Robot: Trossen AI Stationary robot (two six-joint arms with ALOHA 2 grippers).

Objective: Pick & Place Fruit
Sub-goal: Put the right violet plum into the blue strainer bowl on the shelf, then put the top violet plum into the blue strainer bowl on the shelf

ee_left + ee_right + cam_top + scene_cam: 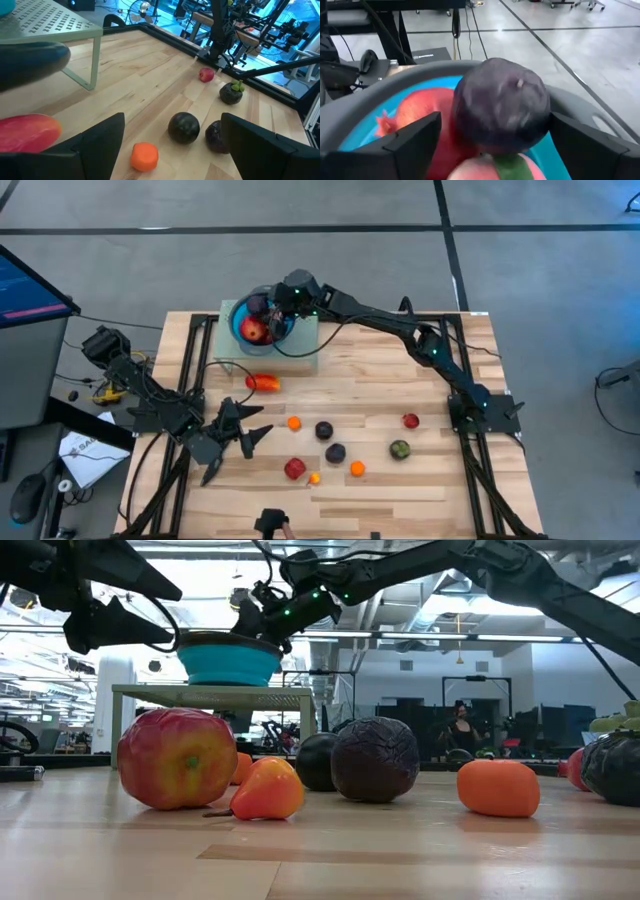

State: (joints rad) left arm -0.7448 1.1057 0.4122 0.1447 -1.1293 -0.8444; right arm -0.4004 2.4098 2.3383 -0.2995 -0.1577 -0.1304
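Fruit (259, 307) sits between right claw (281, 304) fingers above blue bowl (240, 328).

Looking down into a round blue bowl (367, 122) with a grey rim. Dark purple ball (502, 107) sitting between the two dark fingers (412, 137) of the right gripper (495, 135) (fingers spread wide, not squeezing). Red fruit (422, 112) under it. Grey floor beyond the bowl.

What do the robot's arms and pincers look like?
Two thin black arms made of jointed tubes. The right arm has tiny green lights and a black cable running along it. The left pincer has two flat, pointy black fingers, like a beak.
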